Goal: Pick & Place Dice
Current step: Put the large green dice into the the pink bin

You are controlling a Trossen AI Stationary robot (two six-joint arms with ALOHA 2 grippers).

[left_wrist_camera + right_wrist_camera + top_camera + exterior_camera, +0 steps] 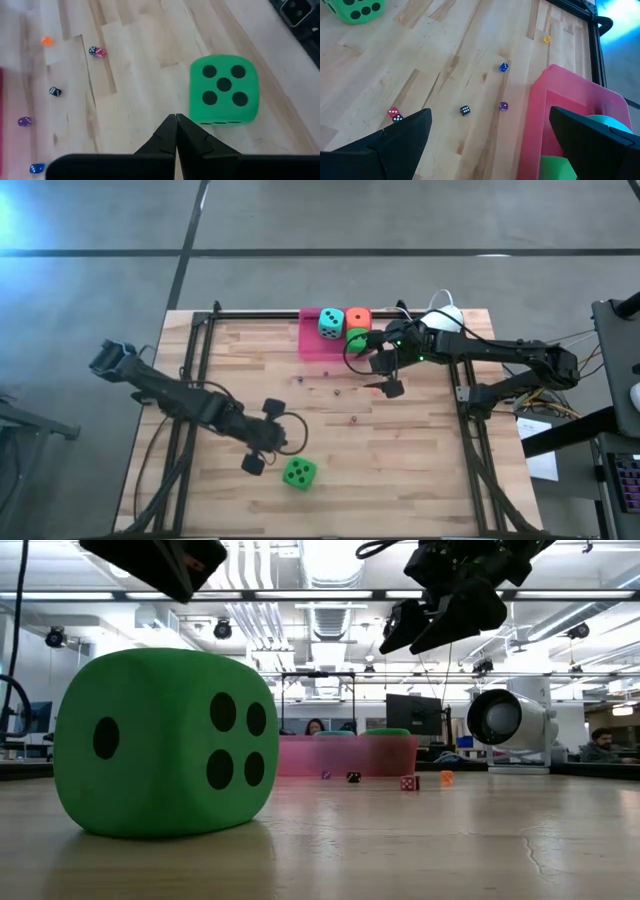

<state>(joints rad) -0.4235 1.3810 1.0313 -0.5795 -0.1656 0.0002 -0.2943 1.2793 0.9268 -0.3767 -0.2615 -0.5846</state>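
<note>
One bright green die (pixel 299 473) (pixel 223 90) (pixel 165 745) rests on its bottom face on the wooden table near the near edge. My left gripper (pixel 275 448) (pixel 176 118) hovers just left of it, shut, touching nothing. A teal die (pixel 331 322) (pixel 606 123), an orange die (pixel 358 318) and a second green die (pixel 357 338) (pixel 558 168) sit in a pink tray (pixel 312 340) (pixel 570 97) at the far edge. My right gripper (pixel 386 375) (pixel 490 132) (pixel 440 620) hangs open above the table beside the tray's right near corner, holding nothing.
Several tiny dice (pixel 464 110) (pixel 55 91) lie scattered on the table between the tray and the green die. A white rounded device (pixel 440 316) (pixel 510 720) stands at the far right. Black frame rails (pixel 200 350) border the tabletop's sides. People sit in the room beyond.
</note>
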